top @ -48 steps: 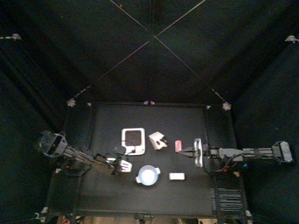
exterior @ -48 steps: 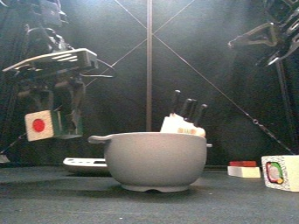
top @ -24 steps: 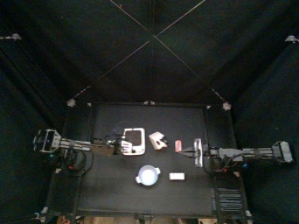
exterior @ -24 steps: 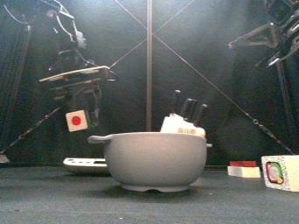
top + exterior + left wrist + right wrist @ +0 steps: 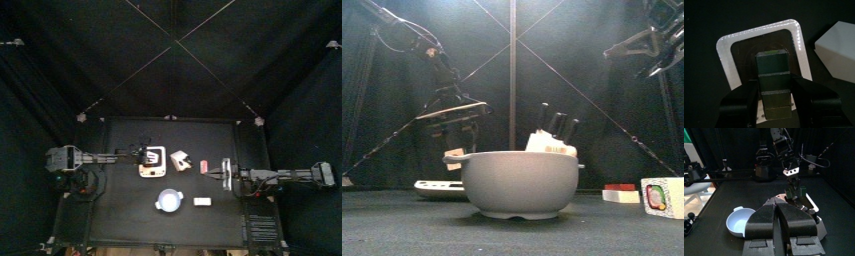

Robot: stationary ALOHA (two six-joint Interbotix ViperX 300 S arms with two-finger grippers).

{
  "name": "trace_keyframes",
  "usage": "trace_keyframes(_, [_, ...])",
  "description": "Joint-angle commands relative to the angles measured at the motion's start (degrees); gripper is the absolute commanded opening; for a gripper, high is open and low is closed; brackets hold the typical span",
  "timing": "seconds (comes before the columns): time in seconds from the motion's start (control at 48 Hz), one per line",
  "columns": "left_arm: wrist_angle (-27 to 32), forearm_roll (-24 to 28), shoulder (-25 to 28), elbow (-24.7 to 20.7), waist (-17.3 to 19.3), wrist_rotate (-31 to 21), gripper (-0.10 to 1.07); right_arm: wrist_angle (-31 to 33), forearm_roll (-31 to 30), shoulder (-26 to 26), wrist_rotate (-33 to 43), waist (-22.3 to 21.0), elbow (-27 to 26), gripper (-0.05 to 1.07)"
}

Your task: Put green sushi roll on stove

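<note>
The green sushi roll (image 5: 771, 62) is a dark green block held between the jaws of my left gripper (image 5: 773, 84). It hangs over the stove (image 5: 727, 51), a white rounded slab with a dark face. In the top view the left gripper (image 5: 144, 156) sits over the stove (image 5: 154, 167) left of the table's middle. In the front view that gripper (image 5: 457, 116) hangs well above the flat stove (image 5: 430, 186), apart from it. My right gripper (image 5: 777, 204) rests shut at the table's right side (image 5: 227, 172).
A pale-blue round bowl (image 5: 170, 200) stands near the front, large in the front view (image 5: 516, 185). A white block (image 5: 181, 157) lies right beside the stove. A small red piece (image 5: 205, 167) and a small white box (image 5: 202, 201) lie further right.
My left arm has carried the roll from near the bowl at the front back over the stove, and it now hangs about as high there as before. The right arm has stayed still.
</note>
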Motion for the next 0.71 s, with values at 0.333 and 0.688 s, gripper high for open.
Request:
trace_keyframes(0.333, [-2.1, -2.1, 1.8, -2.0, 1.8, 2.8, 0.65, -0.4, 0.0, 0.6, 0.1, -0.4, -0.5, 0.04])
trace_keyframes(0.688, [-2.2, -2.0, 1.8, -2.1, 1.9, 2.9, 0.84, -0.4, 0.0, 0.6, 0.1, -0.5, -0.4, 0.04])
